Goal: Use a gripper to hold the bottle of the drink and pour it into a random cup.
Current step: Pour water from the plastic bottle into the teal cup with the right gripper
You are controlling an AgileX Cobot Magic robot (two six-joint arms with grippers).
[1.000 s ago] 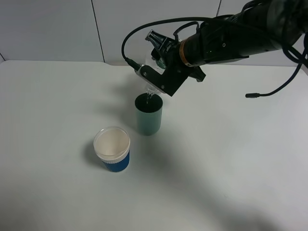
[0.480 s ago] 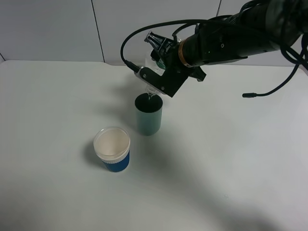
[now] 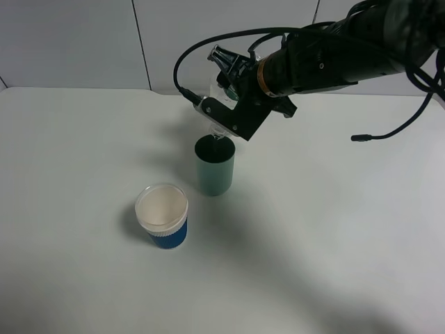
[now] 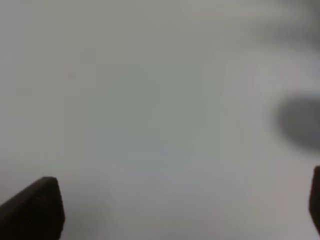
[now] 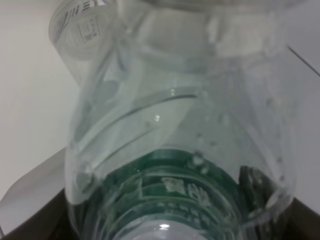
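Note:
My right gripper (image 3: 233, 113) is shut on the bottle of the drink (image 3: 220, 130), a clear plastic bottle with a dark green label. The bottle is tilted steeply, its open neck pointing down just above the mouth of the teal-green cup (image 3: 214, 170), which stands upright near the table's middle. In the right wrist view the bottle (image 5: 175, 125) fills the frame, its green label close to the camera and dark fingers (image 5: 30, 225) at its sides. My left gripper (image 4: 175, 205) is open over bare white table, with only its dark fingertips (image 4: 35, 207) showing.
A blue cup with a white rim (image 3: 163, 217) stands upright in front of and to the left of the teal cup. A loose black cable end (image 3: 358, 138) hangs over the table (image 3: 334, 236) to the right of the arm.
Almost nothing differs: the right arm and its dangling cable end have crept slightly left, and the bottle stays tilted over the teal cup.

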